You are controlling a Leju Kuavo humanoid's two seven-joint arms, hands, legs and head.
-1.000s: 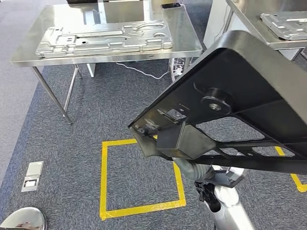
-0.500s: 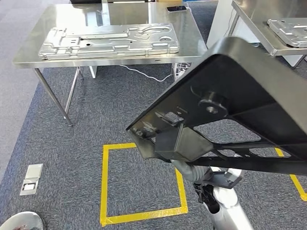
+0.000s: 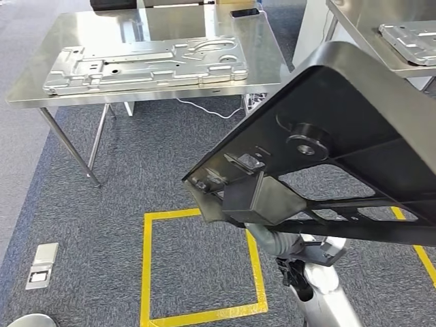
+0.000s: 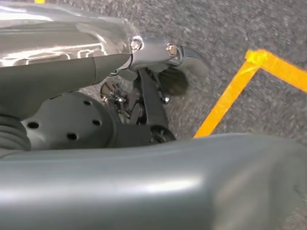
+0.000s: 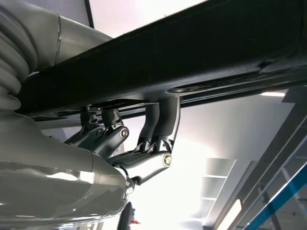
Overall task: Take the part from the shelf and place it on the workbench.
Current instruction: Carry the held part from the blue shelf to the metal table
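Matte black ribbed part [image 3: 355, 116] in right hand [image 5: 145, 143]

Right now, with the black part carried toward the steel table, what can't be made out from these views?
- Right hand: the right wrist view shows fingers up against the black part; their tips are hidden behind its edge.
- Left hand: blurred in the left wrist view; its grip cannot be told.
- Black part: its far end is cut off by the head view's right edge.
- Dark flat object on the steel table: too small to identify.
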